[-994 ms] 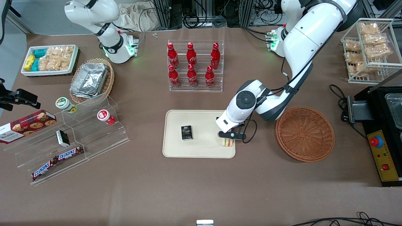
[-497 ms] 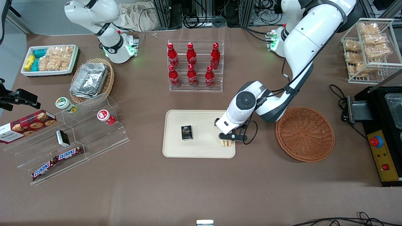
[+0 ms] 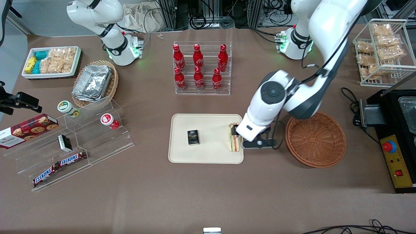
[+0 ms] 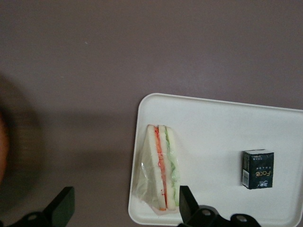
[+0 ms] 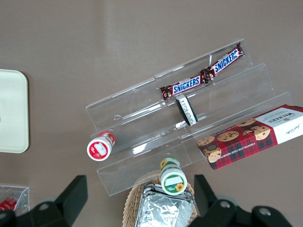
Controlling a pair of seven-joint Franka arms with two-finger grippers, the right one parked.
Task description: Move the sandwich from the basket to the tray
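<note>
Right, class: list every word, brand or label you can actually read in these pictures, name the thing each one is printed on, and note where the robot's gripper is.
"SNICKERS": two bars on the clear stand.
"WALKERS": red tartan cookie box.
"Face": small dark box on the tray.
Red bottles: white script, too small to read.
Sandwich: no text shows.
Basket: no text.
The gripper hangs open above the sandwich.

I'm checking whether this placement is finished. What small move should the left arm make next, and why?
Probably keep lifting the gripper up and away toward the basket. The sandwich already lies on the tray, at the edge nearest the basket, with wrap reaching the rim. The fingers are open above it and hold nothing, so only clearing away seems left. The basket holds nothing.
</note>
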